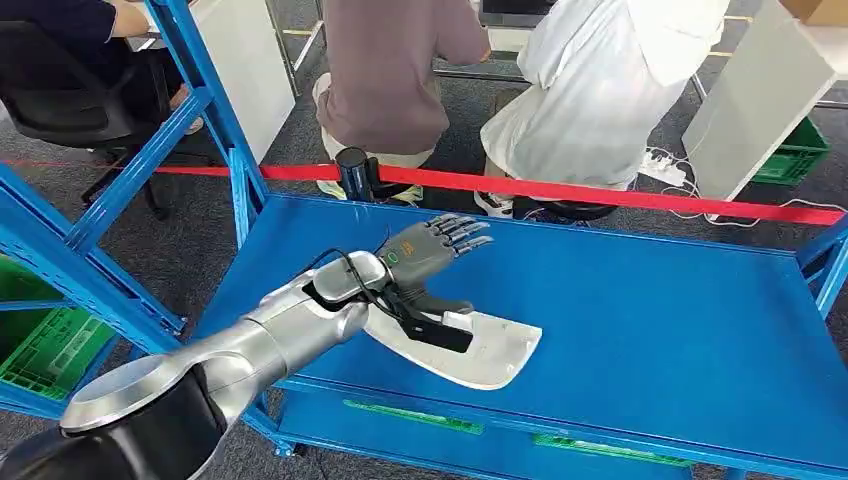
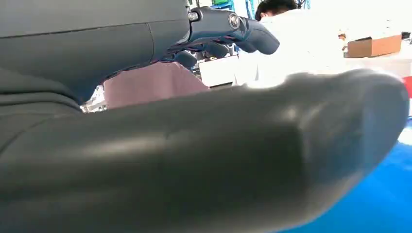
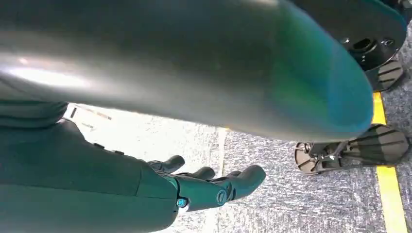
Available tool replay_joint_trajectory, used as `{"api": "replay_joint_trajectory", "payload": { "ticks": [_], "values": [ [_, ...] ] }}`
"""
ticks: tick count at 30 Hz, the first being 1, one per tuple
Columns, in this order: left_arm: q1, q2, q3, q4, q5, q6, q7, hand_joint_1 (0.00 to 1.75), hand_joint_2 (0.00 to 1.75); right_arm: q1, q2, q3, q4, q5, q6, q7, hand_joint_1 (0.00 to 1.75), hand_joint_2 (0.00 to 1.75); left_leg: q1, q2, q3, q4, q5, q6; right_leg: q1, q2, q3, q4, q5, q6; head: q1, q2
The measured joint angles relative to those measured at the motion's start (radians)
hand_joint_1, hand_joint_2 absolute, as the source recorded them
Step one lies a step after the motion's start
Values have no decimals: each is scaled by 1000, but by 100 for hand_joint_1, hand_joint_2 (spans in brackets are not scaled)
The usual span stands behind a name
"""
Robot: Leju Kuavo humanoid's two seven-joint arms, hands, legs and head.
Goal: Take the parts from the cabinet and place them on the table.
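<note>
White flat moulded plastic part (image 1: 487, 352): one, under the left hand (image 1: 432, 252)
Seated people: three, beyond the left hand
Green plastic crates: at least four, one at left, one at far right and two below the tabletop

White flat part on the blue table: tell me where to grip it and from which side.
Grip the flat white curved plastic part by its near long edge, close to the blue metal table's front rim. It lies flat, so a thumb must slide under there. The left hand is above its left end, fingers spread, so coming from that side seems simplest.
</note>
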Motion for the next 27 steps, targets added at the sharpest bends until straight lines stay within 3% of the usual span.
{"api": "replay_joint_trajectory", "payload": {
  "ticks": [16, 27],
  "values": [
    [13, 45, 42, -39, -21, 1, -9, 0, 0, 0, 2, -5, 0, 3, -8, 4, 0, 0, 0, 0, 0, 0, 0, 0, 0, 0, 0, -1, 0, 0, 0, 0],
    [14, 21, 95, -46, -25, 5, 61, 0, 0, 0, 2, -8, 0, 21, -7, -3, 0, 0, 0, 0, 0, 0, 0, 0, 0, 0, 0, -1, 0, 0, 0, 0]
  ]
}}
